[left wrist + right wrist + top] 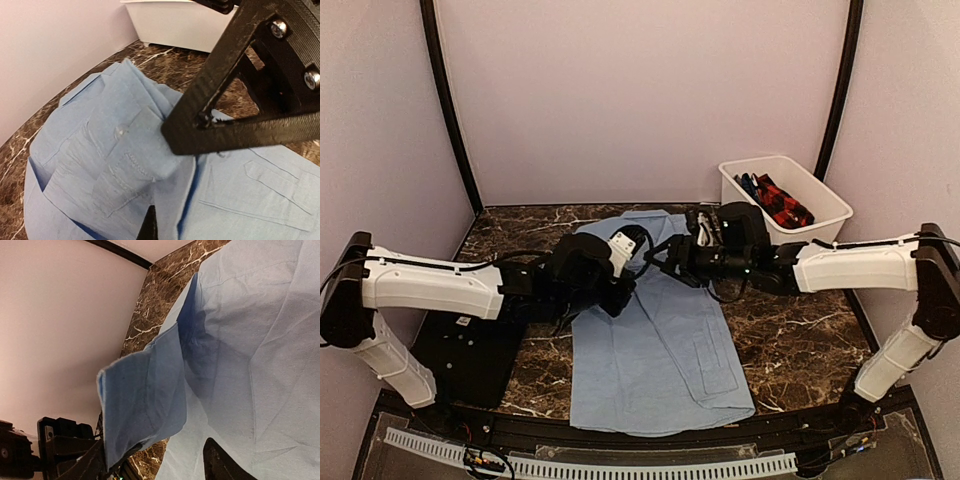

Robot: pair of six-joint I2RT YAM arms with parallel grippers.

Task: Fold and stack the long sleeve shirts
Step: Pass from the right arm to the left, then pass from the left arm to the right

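Two things lie nearest the arm bases on the marble table point(790, 340): a flat black mat point(460, 360) at 8 o'clock, and the hem of the light-blue shirt point(660, 370) at 6 o'clock. This shirt lies spread front-up, running from the near edge toward the table's centre, with a sleeve folded down along the 4 o'clock side.

Over the shirt's upper part, at centre, both arms meet. The left gripper point(617, 295), coming from 9 o'clock, is clamped closed on a raised flap point(145, 400) of the shirt's cloth, which stands up off the rest of the garment. The right gripper point(670, 265), coming from 3 o'clock, has its fingers point(222, 465) spread apart just beside that flap, gripping nothing.

Farther back, at 2 o'clock, a white bin point(830, 215) holds a red-black checked shirt point(782, 203) and a dark blue one point(748, 183).
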